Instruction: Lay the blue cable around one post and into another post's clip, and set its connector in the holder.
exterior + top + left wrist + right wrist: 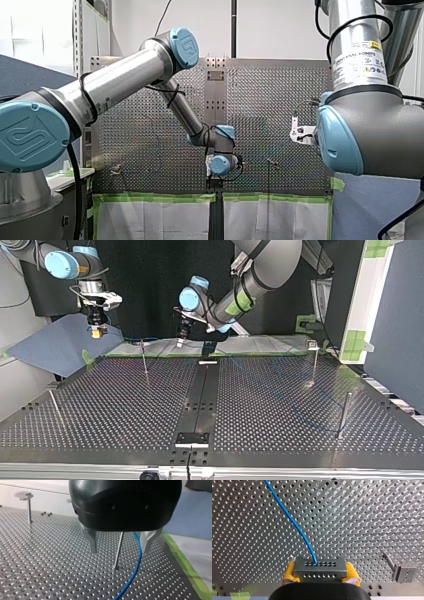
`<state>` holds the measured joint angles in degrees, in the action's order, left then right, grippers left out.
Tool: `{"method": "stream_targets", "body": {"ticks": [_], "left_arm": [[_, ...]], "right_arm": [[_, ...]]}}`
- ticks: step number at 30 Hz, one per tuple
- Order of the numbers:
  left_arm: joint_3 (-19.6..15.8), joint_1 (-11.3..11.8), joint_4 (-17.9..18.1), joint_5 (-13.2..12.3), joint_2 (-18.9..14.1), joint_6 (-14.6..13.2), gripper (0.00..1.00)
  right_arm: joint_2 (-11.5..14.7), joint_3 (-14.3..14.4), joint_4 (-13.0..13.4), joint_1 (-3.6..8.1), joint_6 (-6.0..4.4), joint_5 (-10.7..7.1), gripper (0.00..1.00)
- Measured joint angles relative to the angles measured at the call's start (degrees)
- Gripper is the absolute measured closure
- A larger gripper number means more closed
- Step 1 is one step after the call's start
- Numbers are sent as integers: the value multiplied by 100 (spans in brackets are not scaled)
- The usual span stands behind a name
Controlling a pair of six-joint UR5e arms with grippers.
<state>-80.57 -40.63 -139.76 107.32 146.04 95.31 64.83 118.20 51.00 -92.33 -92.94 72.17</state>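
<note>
Blue cable [294, 522], thin and glossy, leaves the grey, hole-studded metal connector [319, 566] that my right pincer [320, 573] pinches between its yellow pads, with the perforated worktop [362, 517] beyond. From the connector, the cable's long axis runs away from the pincer in a gentle curve. A clip-topped post [403, 572] stands off to one side. Farther along, my left pincer [119, 543] hangs with its metal fingers [92, 542] spread wide, a thin post [118, 555] standing beyond them. The cable passes between those fingers, just beside the post.
</note>
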Motion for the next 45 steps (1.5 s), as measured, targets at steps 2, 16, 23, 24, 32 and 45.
{"method": "stream_targets", "body": {"ticks": [2, 16, 23, 24, 32, 45], "left_arm": [[-1, -4, -17, -6, 4, -95, 15], [183, -24, -45, -119, 136, -394, 13], [278, 32, -76, -70, 137, -383, 13], [280, 41, -75, -66, 138, -383, 13], [281, 52, -63, -86, 138, -389, 28], [281, 28, -102, -207, 138, -367, 70]], "right_arm": [[2, -1, 0, 0, 0, 0, 100], [21, -1, -18, 0, 2, 0, 100], [34, -2, -26, 0, 2, 0, 100], [38, -1, -26, 0, 2, 0, 100], [66, -2, -28, 0, 2, 0, 100], [73, -1, -28, 3, 0, 0, 100]]}}
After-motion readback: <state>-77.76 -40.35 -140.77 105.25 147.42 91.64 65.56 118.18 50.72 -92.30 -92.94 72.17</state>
